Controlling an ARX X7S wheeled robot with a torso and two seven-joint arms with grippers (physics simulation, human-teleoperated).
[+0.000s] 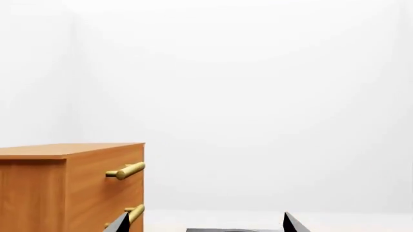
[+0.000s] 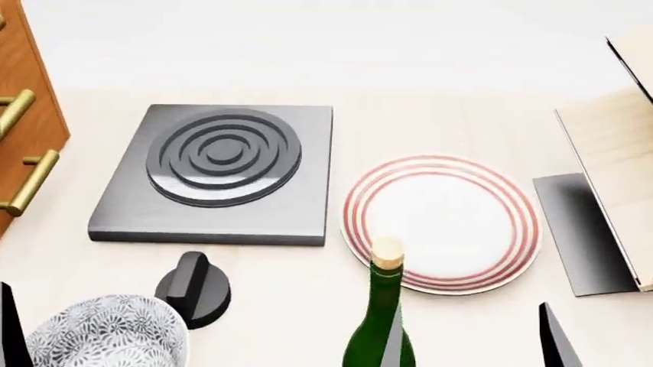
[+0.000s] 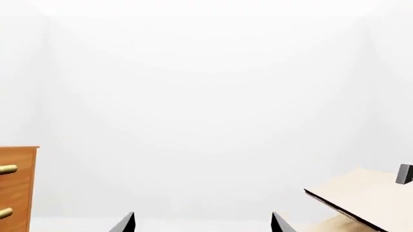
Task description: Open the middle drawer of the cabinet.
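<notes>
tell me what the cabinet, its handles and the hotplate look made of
Cabinet: orange-brown wood or wood-look laminate, with visible grain streaks, matte. Handles: brass-like metal, a yellow sheen with soft highlights. Hotplate: dark grey, smooth, probably metal or glass-ceramic, with raised concentric rings catching light.

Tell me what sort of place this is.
Probably a simulated kitchen tabletop: a grey hotplate with ring burners, a red-rimmed plate and a green corked bottle sit on a pale surface beside a wooden cabinet with brass handles.

Orange-brown cabinet [image 1: 71,188] at far left, its brass-handled middle drawer [image 1: 132,214] flush, closed.
</notes>
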